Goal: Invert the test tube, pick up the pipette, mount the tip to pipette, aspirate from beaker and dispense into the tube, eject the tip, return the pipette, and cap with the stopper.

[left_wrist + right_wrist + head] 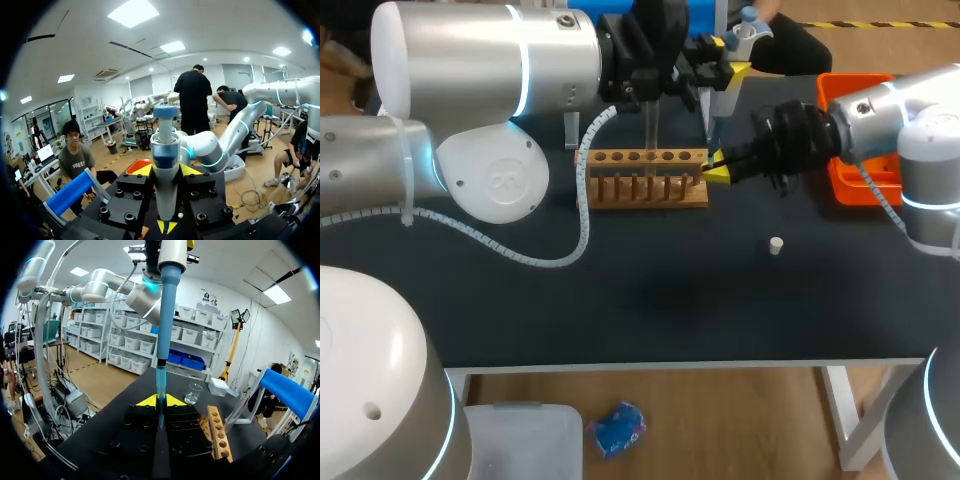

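Left arm (490,70) is stretching across the back of the table, above the wooden rack (645,180). The left gripper (166,170) is clamping the pipette (165,145) upright, with a yellow tip pressing on each side of its barrel. The pipette is hanging just past the rack's right end, its thin lower end meeting the pipette tip (160,390). The right gripper (716,168) is sitting at that rack end, fingers drawn in on the pipette tip and holding it upright. The beaker (192,393) is standing ahead of the right gripper, near the rack. The stopper (775,245) is lying alone on the dark tabletop, well apart from the rack. An orange tray (850,175) is sitting under the right arm.
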